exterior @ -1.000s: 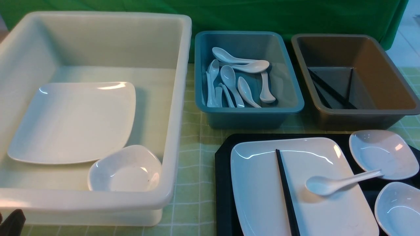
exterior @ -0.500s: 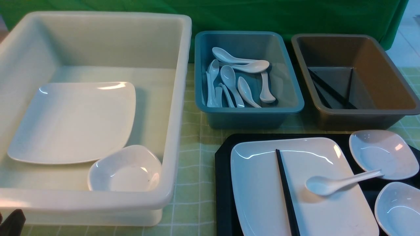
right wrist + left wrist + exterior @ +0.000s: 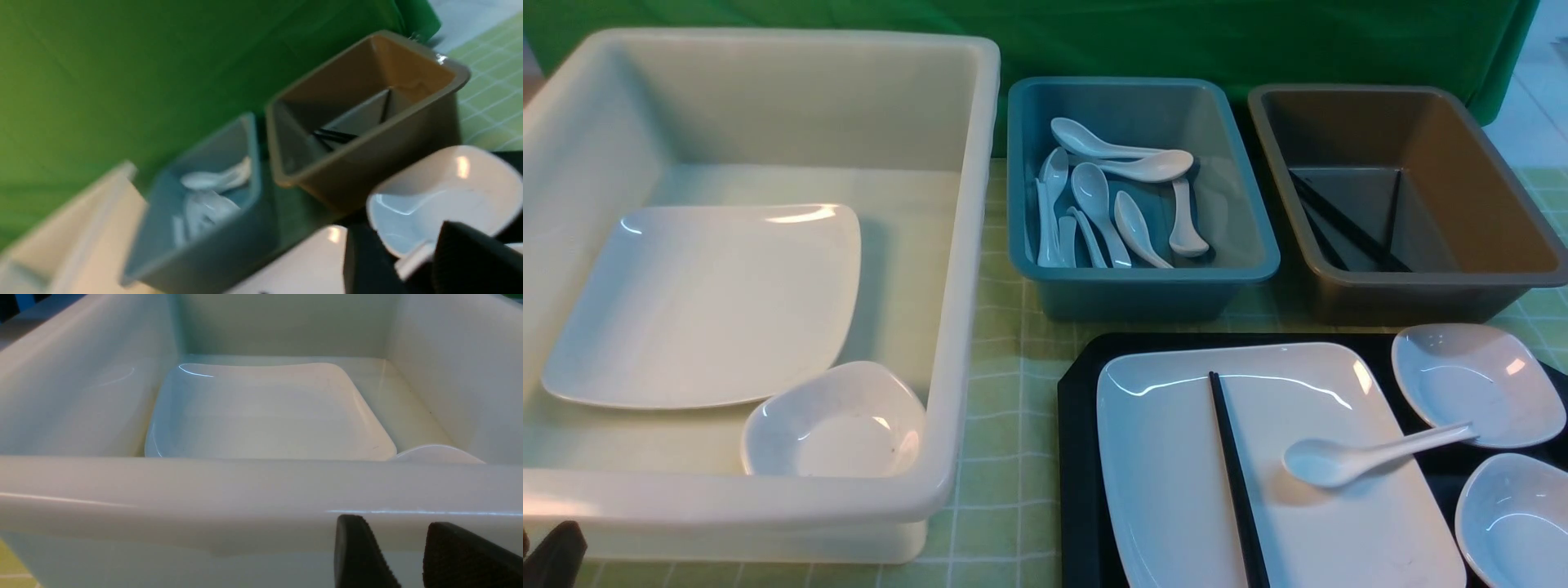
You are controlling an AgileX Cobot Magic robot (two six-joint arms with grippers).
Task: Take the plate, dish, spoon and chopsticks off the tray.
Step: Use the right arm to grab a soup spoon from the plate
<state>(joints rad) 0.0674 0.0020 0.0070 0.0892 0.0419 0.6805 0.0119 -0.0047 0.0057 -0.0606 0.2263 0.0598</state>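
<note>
The black tray (image 3: 1080, 457) lies at the front right. On it rests the wide white plate (image 3: 1168, 465), with the black chopsticks (image 3: 1235, 478) lying across it. The white spoon (image 3: 1347, 459) has its bowl on the plate and its handle tip on a small white dish (image 3: 1474, 380). A second dish (image 3: 1515, 518) sits nearer. My right gripper (image 3: 404, 241) is open and out of the front view; the spoon handle's end (image 3: 412, 261) shows beyond its gap, in front of the dish (image 3: 437, 196). My left gripper (image 3: 396, 528) is open and empty at the white tub's near wall (image 3: 204, 498).
The big white tub (image 3: 964, 245) at the left holds another plate (image 3: 703, 302) and a small dish (image 3: 837, 425). Behind the tray stand a teal bin (image 3: 1143, 282) with several spoons and a brown bin (image 3: 1421, 286) with black chopsticks. Green checked cloth covers the table.
</note>
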